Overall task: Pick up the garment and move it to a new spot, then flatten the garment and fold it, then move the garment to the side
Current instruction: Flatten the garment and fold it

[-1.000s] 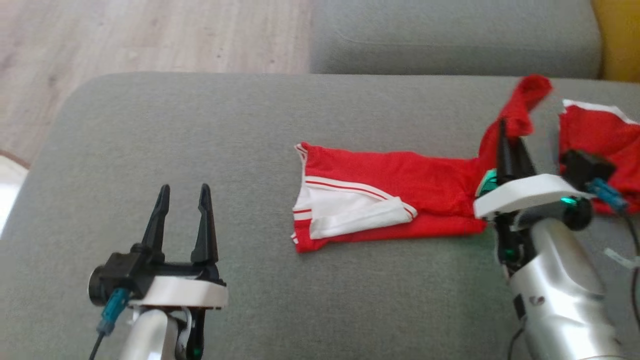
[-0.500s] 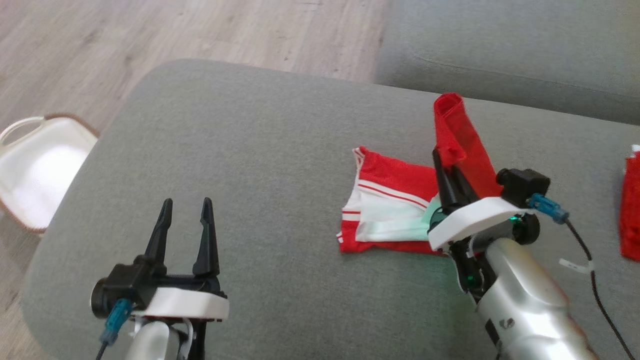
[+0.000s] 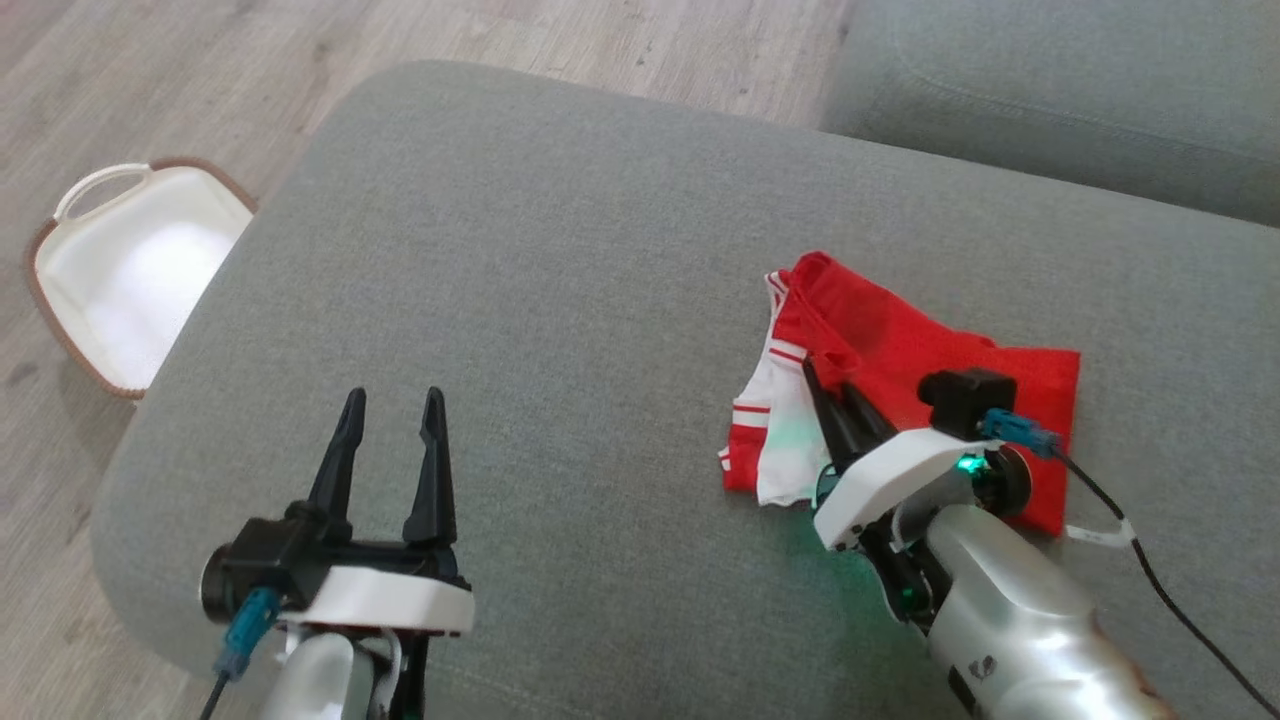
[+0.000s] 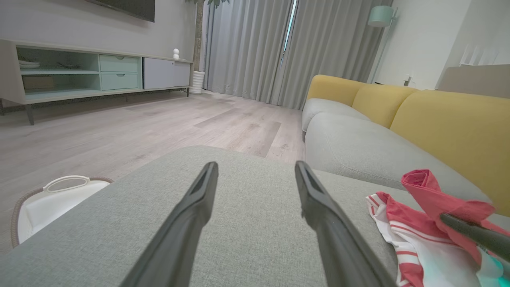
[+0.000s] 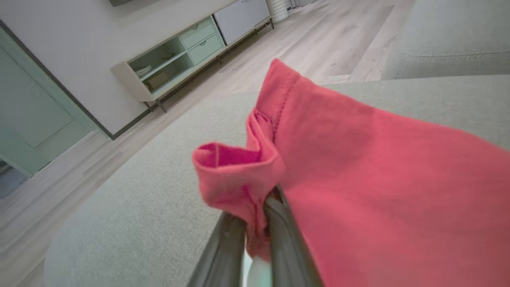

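At the far left, we note a white basket with a brown woven rim [image 3: 130, 270] standing on the pale wooden floor [image 3: 150, 60], just beside the grey fabric sofa seat [image 3: 560, 250]. The left gripper [image 3: 395, 400] hovers above the near left part of the seat, its jaws apart and empty, well apart from the task item.

The red jersey garment with white striped trim [image 3: 930, 350] lies right of centre on the seat, doubled over itself. The right gripper [image 3: 828, 375] is clamped on a red hem fold, raised just above the white-trimmed left end. The right wrist view confirms cloth pinched between both fingers [image 5: 287, 247].

We judge the folding step to be in hand. The next move calls for lowering the held edge onto the layer beneath, aligning the edges, then releasing.

No brand, label or writing is legible; a small mark [image 3: 985, 665] on the right forearm [image 3: 1020, 610] is too small to read.
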Controlling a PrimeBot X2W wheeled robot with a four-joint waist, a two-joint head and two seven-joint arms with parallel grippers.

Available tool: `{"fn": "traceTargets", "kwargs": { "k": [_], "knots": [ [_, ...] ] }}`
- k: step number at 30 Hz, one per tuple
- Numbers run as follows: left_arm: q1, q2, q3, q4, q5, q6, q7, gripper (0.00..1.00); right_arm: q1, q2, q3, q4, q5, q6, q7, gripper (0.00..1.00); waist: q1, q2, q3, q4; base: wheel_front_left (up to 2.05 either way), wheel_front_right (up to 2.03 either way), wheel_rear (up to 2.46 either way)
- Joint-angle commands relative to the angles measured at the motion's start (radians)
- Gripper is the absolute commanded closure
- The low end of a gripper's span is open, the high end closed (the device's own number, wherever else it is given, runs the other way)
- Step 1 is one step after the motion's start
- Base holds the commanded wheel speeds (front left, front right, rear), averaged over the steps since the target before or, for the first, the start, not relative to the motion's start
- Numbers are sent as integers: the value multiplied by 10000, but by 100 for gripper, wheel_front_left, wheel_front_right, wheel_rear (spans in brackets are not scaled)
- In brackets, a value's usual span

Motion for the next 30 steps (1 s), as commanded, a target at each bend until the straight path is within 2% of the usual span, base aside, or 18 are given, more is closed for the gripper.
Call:
{"fn": "traceTargets", "kwargs": {
  "k": [1, 2, 7, 12, 15, 19, 20, 26, 30],
  "knots": [
    [-566, 34, 164, -276, -42, 30, -51, 0, -390, 112, 386, -201, 214, 65, -118, 53, -1, 0, 68, 69, 0, 0, 0],
    [-587, 34, 140, -267, -51, 35, -51, 0, -395, 112, 595, -201, 344, 65, -118, 0, -1, 0, 90, 84, 0, 0, 0],
    [-586, 34, 217, -209, -19, 81, -51, 0, -455, 112, 2223, -508, 1274, 65, -117, 0, -1, 0, 72, -151, 0, 0, 0],
    [-594, 34, 394, -295, 27, 49, -51, 0, -853, 112, 2016, -700, 1211, 65, -117, 0, -1, 0, -39, -715, 0, 0, 0],
    [-592, 33, 482, -393, 33, 44, -51, 0, -946, 112, 1235, -859, 501, 65, -118, 0, -1, 0, -130, -1120, 0, 0, 0],
    [-565, 33, 535, -585, 15, 42, -51, 0, -741, 28, -441, -1566, -1554, 65, -118, 0, -1, 0, -230, -1672, 0, 0, 0],
    [-565, 33, 535, -585, 15, 42, -51, 0, -741, 28, -441, -1566, -1554, 65, -118, 0, -1, 0, -230, -1672, 0, 0, 0],
    [-510, 33, 599, -824, 36, 32, -51, 0, 503, -165, -3180, -3036, -3885, 65, -118, 0, -1, 0, -344, -2313, 0, 0, 0],
    [-471, 33, 636, -880, 157, 6, -51, 0, 1352, -92, -4454, -3923, -4979, 65, -118, 0, -1, 0, -387, -2654, 0, 0, 0]
  ]
}}
